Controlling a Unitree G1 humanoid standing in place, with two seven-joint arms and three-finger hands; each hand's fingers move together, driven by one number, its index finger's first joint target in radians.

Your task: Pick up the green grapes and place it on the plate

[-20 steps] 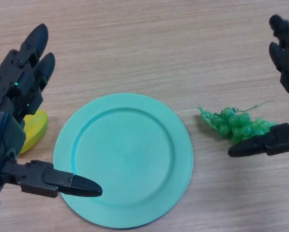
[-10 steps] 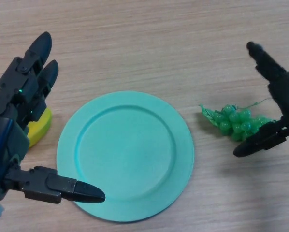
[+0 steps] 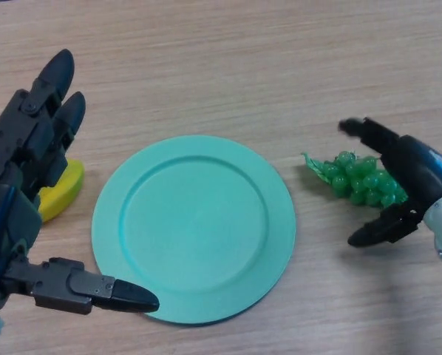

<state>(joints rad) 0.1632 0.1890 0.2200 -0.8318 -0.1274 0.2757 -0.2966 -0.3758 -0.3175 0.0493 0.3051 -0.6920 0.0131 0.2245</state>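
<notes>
The right hand arches spread wide over the small bunch of green plastic grapes lying on the wooden worktop right of the round turquoise plate, so a shallow pinch may squirt the bunch away.

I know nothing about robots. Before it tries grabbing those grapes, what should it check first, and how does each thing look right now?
1. Right hand over the green grapes: ok, fingers above, thumb below the bunch.
2. Fingers closed on the grapes: not ok, still spread, no firm grip visible.
3. Plate free to receive them: ok, nothing lies on it.
4. Left hand out of the way: not ok, its thumb overlaps the plate's near rim.
5. Yellow object clear of the path: ok, it lies left of the plate.
</notes>
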